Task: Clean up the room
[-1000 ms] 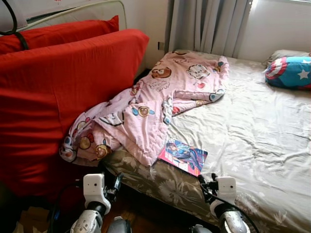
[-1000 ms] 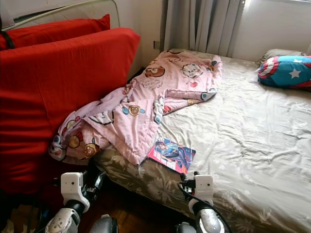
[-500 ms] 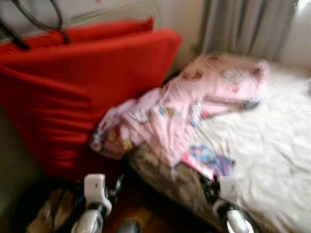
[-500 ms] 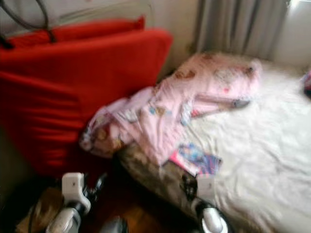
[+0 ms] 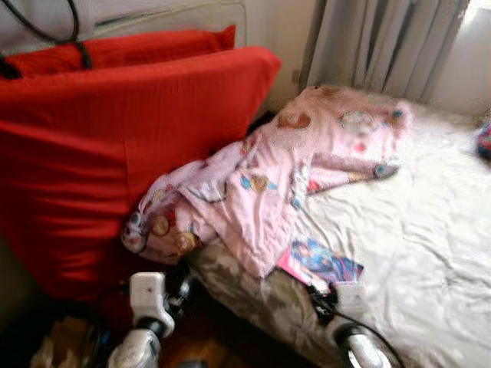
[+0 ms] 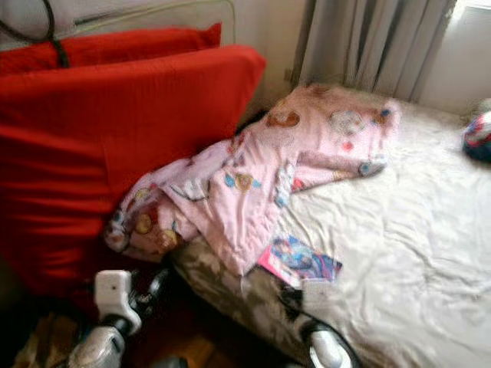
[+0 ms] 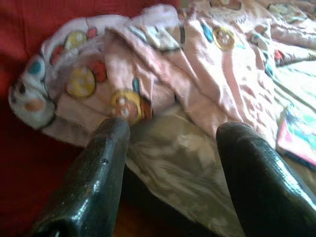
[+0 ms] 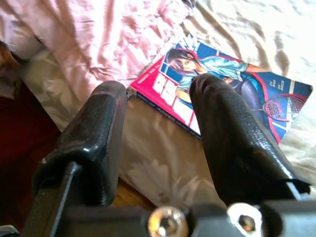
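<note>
A crumpled pink cartoon-print blanket lies across the bed's left side and hangs over its edge against the red cushions. A book with a pink border lies on the cream sheet close to the bed's near edge, partly tucked under the blanket. My left gripper is open, low beside the bed, with the hanging blanket corner just beyond its fingers. My right gripper is open too, right in front of the book, holding nothing.
Two big red cushions stand upright on the left, pressed against the bed. Grey curtains hang behind it. A blue and red pillow lies at the far right. Dark wooden floor runs below the bed's patterned side.
The whole picture has shifted right and blurred, so the camera has moved. Both grippers keep the same low, open pose; the right one now sits closer to the book.
</note>
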{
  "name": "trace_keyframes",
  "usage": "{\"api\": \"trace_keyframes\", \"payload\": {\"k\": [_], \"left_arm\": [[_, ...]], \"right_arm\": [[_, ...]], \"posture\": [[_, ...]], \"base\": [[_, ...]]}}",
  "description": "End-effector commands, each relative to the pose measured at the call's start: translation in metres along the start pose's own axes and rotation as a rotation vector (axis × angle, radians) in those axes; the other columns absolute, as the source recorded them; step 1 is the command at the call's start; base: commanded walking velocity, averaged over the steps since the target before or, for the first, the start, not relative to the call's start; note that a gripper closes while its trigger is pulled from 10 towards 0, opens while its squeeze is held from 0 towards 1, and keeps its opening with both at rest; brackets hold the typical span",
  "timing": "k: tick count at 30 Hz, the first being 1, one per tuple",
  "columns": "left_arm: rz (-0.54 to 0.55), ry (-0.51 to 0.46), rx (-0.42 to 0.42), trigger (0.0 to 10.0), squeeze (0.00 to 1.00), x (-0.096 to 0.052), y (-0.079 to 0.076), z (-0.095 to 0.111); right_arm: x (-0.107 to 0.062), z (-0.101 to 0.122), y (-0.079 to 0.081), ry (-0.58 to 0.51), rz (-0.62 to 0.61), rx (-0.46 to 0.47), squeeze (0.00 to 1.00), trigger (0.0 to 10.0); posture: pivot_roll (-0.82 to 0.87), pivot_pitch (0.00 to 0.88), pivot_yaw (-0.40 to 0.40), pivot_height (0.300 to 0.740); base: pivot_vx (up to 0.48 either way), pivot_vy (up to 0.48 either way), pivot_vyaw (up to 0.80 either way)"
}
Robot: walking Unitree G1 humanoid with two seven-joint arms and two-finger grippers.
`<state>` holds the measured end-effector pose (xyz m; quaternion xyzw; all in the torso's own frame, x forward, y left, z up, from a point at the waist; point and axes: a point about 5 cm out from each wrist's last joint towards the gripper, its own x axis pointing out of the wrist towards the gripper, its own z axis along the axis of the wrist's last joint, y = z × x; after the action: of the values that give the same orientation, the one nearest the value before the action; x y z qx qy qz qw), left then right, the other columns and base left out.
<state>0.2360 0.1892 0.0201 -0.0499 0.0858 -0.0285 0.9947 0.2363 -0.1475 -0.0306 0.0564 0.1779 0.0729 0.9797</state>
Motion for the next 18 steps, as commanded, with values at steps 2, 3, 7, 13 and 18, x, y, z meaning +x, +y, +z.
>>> {"api": "trace_keyframes", "payload": {"k": [2, 3, 7, 13, 18], "left_arm": [[-0.026, 0.010, -0.010, 10.0, 0.00, 0.0020, -0.0092, -0.0020], [-0.026, 0.010, -0.009, 10.0, 0.00, 0.0020, -0.0091, -0.0020], [-0.026, 0.011, -0.008, 10.0, 0.00, 0.0020, -0.0093, -0.0020], [-0.026, 0.007, -0.010, 10.0, 0.00, 0.0030, -0.0101, -0.0012], [-0.026, 0.007, -0.010, 10.0, 0.00, 0.0033, -0.0107, -0.0011]], "right_arm": [[-0.0035, -0.0022, -0.0120, 0.015, -0.034, -0.005, 0.00, 10.0], [-0.0035, -0.0026, -0.0119, 0.017, -0.034, -0.005, 0.00, 10.0], [-0.0043, -0.0049, -0.0121, 0.028, -0.032, -0.004, 0.00, 10.0], [-0.0046, -0.0060, -0.0130, 0.038, -0.028, -0.004, 0.00, 10.0], [-0.0047, -0.0066, -0.0133, 0.043, -0.024, -0.002, 0.00, 10.0]], "posture": [[-0.04, 0.000, -0.004, 0.638], [-0.04, 0.000, -0.004, 0.638], [-0.04, 0.000, -0.005, 0.638], [-0.04, 0.004, -0.006, 0.638], [-0.04, 0.009, -0.007, 0.638]], "base": [[0.270, 0.000, 0.00], [0.270, 0.000, 0.00], [0.272, 0.000, 0.00], [0.087, 0.000, 0.00], [0.000, 0.000, 0.00]]}}
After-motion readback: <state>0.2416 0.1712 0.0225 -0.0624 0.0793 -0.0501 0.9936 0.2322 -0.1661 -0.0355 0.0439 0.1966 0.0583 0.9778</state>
